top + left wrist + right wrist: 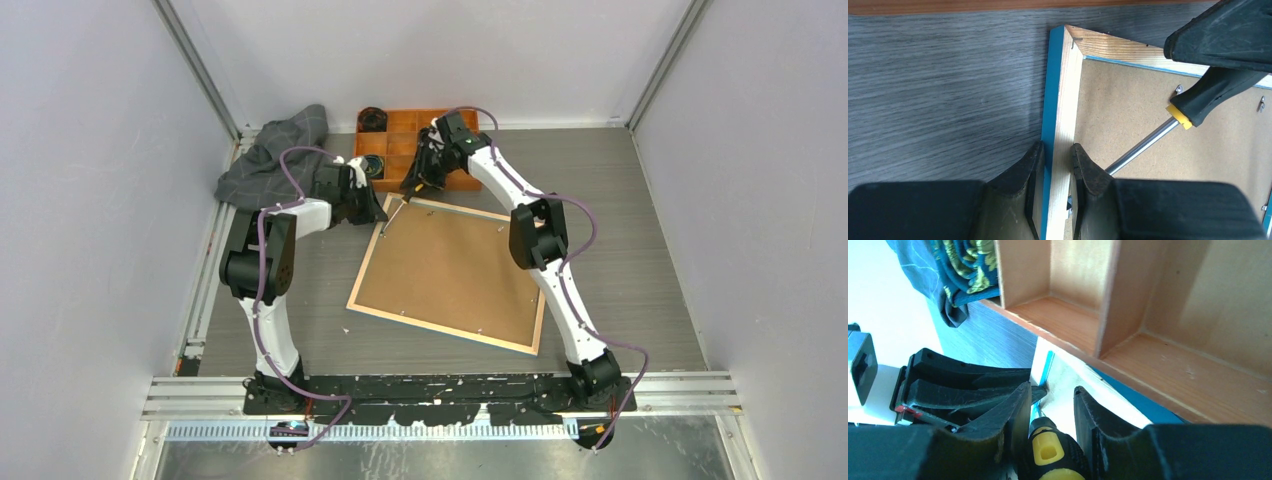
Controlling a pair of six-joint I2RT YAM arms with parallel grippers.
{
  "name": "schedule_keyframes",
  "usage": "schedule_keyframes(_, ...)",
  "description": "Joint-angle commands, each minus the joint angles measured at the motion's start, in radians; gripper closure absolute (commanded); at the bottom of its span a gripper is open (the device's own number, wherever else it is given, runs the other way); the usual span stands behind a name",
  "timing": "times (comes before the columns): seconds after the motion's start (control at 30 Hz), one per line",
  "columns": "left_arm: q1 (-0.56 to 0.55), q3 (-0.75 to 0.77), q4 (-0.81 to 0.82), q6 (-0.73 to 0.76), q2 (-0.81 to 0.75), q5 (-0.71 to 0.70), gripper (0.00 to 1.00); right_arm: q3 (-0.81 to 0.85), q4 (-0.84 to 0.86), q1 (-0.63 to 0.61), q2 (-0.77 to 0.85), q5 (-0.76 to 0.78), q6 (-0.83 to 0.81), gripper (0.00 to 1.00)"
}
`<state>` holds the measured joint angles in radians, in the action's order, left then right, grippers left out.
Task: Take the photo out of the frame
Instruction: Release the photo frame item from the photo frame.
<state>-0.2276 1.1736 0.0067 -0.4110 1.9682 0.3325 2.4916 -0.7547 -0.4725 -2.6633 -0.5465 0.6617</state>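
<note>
Left claw [1054, 160] pinches the frame [1060, 100] by its far-left rim, face down. Right claw [1050, 400] squeezes a screwdriver [1048, 452] over it. Hold steady, flip clips [1178, 90] off the backing board [1148, 130]; photo likely hides underneath.

place: robot lab cell | signs: bare pale walls [90, 150] boxing in a grey desk [640, 250]; metal rails [690, 395]; left arm [262, 255], right arm [540, 235] bolted on

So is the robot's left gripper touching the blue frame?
Touching. The left wrist view shows the left gripper clamping the frame by its side rail from both sides, no gap.
</note>
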Motion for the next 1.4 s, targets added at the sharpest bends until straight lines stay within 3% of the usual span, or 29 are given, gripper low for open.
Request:
schedule_keyframes(0.0,-0.047,-0.038,-0.011,0.012,0.066,-0.049,1.00,-0.053,-0.256,-0.200,-0.030,-0.096,-0.179,0.99)
schedule_keyframes(0.17,-0.047,-0.038,-0.012,0.011,0.066,-0.052,1.00,-0.063,-0.255,-0.199,-0.030,-0.205,-0.152,0.99)
schedule_keyframes(0.37,-0.047,-0.038,-0.011,0.012,0.064,-0.053,1.00,-0.163,-0.090,-0.163,0.002,-0.378,0.127,0.99)
schedule_keyframes(0.6,-0.047,-0.040,-0.011,0.011,0.064,-0.056,1.00,-0.139,-0.104,-0.064,0.044,-0.155,0.187,0.99)
schedule_keyframes(0.77,-0.047,-0.040,-0.011,0.012,0.064,-0.053,1.00,-0.091,-0.114,-0.003,0.026,-0.143,0.250,0.99)
schedule_keyframes(1.37,-0.047,-0.042,-0.011,0.014,0.063,-0.047,1.00,-0.041,-0.142,0.047,-0.014,-0.056,0.226,0.99)
